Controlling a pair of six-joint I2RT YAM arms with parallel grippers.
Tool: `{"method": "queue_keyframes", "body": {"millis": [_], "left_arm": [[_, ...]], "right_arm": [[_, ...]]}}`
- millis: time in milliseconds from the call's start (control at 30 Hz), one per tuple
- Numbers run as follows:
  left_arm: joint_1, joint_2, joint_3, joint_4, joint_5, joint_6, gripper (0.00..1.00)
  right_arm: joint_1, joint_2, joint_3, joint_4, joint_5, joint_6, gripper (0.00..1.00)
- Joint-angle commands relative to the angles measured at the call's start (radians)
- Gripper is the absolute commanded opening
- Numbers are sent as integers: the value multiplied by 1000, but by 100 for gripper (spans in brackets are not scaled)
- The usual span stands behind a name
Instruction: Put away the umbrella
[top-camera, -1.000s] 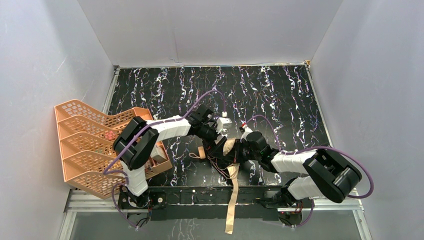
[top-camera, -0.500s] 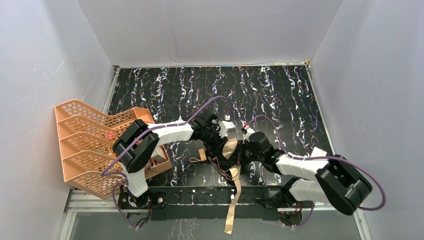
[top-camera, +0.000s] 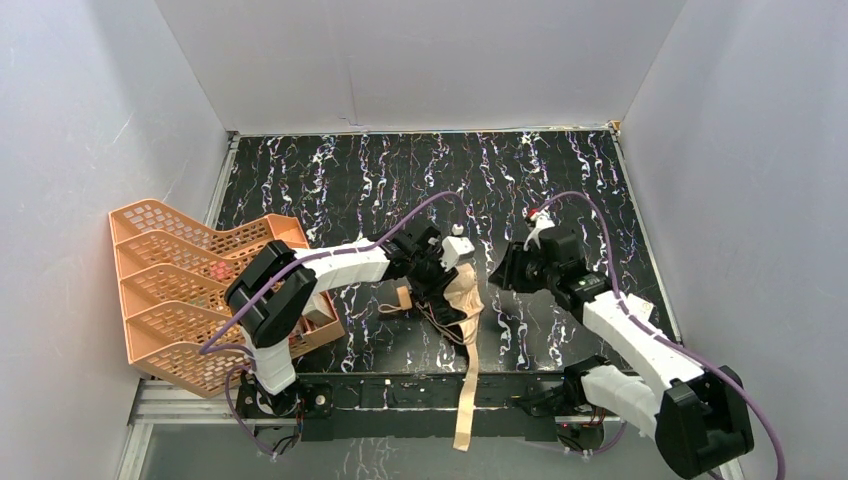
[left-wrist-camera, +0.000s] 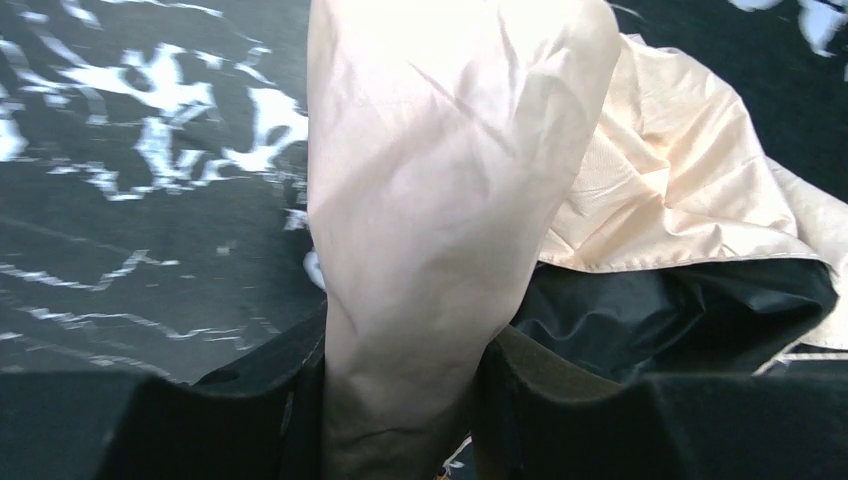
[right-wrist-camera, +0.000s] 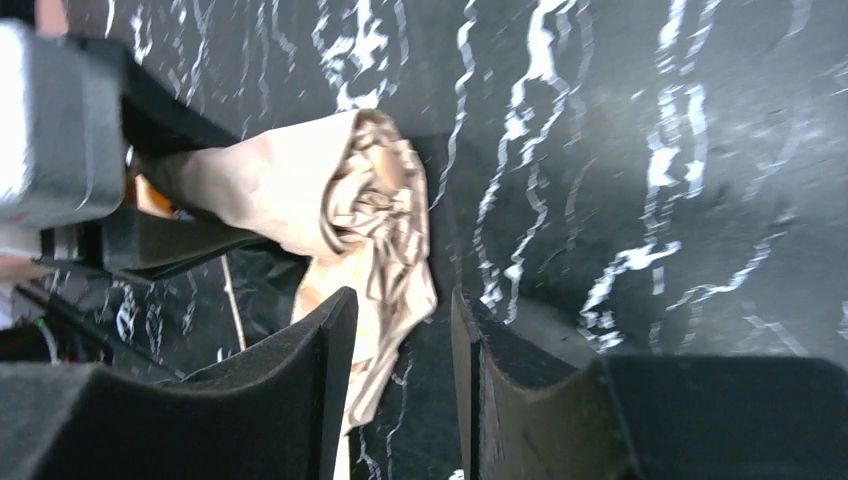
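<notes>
**Left claw (left-wrist-camera: 400, 395) clamped on the umbrella (top-camera: 463, 300), right claw (right-wrist-camera: 402, 300) free**

My left claw is closed on a bunched roll of the umbrella's tan cloth. The roll fills the gap between my two black fingers (left-wrist-camera: 545, 400). Past them the canopy spreads out loose, tan on top with the black lining showing below.

The umbrella lies crumpled on the black marbled table (top-camera: 400, 170), near the front edge and between my two arms. Its small tan handle (top-camera: 403, 300) rests just to the left of the bundle. Its long tan strap (top-camera: 465, 400) trails down over the front edge.

My right claw sits just to the right of the bundle, near it but not touching. Its fingers (right-wrist-camera: 310, 390) stand a little apart with nothing between them, and they point at the twisted end of the cloth.

An orange mesh rack (top-camera: 170, 290) stands at the table's left side, well apart from the umbrella.
</notes>
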Motion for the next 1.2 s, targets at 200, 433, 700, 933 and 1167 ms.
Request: {"method": "queue_keyframes", "body": {"millis": [200,433,700,933,1167], "left_arm": [[7,-39,-27,106,-204,163,0],[7,-123,-174,341,-149,255,0],[6,-103,-261,525,-179,321,0],[6,-51,-229,508,-173,391,0],[7,-12,-228,511,-173,418,0]], "right_arm": [[-109,125,141,167,46,-231,62],[-175,259,283,76,-135,-410,72],[-232,475,380,117,-540,-660,90],[-205,584,451,231,-628,-721,98],[-140,676,500,283,-607,-782,96]]}}
